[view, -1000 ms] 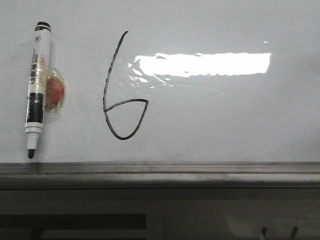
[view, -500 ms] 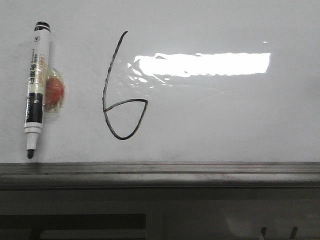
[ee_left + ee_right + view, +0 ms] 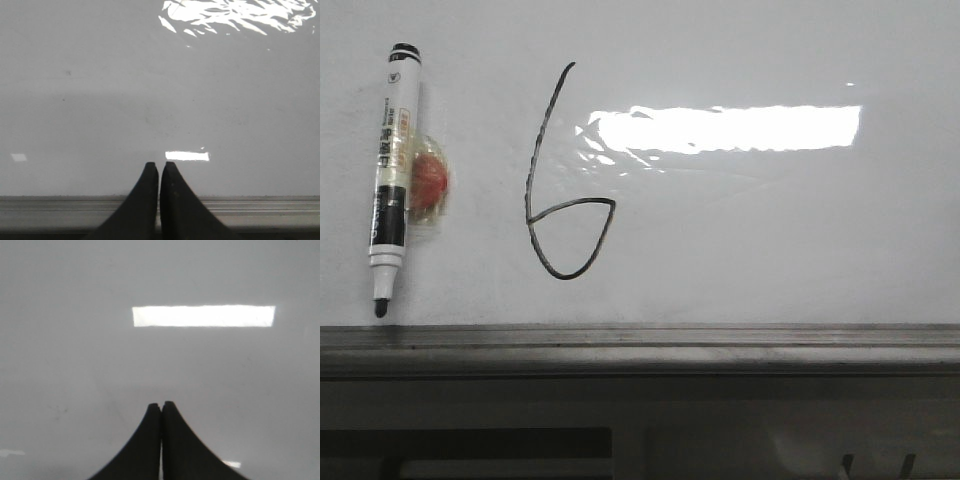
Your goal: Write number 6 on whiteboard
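Fingers on both arms are pressed together and hold nothing: the left fingers (image 3: 159,167) and the right fingers (image 3: 161,406) each hang over bare whiteboard (image 3: 770,230). The number 6 (image 3: 565,185) stands drawn in black left of the bright reflection (image 3: 725,128). Further left lies an uncapped marker (image 3: 390,180), tip toward the grey ledge (image 3: 640,345), with an orange blob (image 3: 430,180) beside it.
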Tool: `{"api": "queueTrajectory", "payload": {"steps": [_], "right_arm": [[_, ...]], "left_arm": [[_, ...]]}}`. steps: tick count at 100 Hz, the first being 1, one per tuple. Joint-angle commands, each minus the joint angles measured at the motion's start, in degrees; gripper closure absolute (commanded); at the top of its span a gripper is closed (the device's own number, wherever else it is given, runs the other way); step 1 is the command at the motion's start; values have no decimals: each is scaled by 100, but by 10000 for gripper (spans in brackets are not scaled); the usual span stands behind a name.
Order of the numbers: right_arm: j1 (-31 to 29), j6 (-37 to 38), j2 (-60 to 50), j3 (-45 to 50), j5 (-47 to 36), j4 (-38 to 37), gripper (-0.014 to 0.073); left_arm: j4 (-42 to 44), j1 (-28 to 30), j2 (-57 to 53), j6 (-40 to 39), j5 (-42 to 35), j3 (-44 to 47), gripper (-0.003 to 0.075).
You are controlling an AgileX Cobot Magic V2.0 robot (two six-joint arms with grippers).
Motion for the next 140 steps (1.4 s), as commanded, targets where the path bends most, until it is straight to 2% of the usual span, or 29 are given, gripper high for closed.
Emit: {"api": "queueTrajectory", "payload": {"steps": [1, 44, 106, 140], "right_arm": [[-59, 9, -90, -55, -465, -66, 657], [-59, 140, -563, 529, -440, -66, 657], [-59, 142, -1598, 529, 1469, -203, 657], [-59, 142, -1807, 529, 2299, -320, 657]], "left_arm": [[-14, 17, -157, -46, -369, 36, 741], [-14, 17, -157, -46, -369, 36, 741], [-14, 17, -157, -46, -369, 36, 741], [-14, 17, -157, -46, -369, 36, 741]]}}
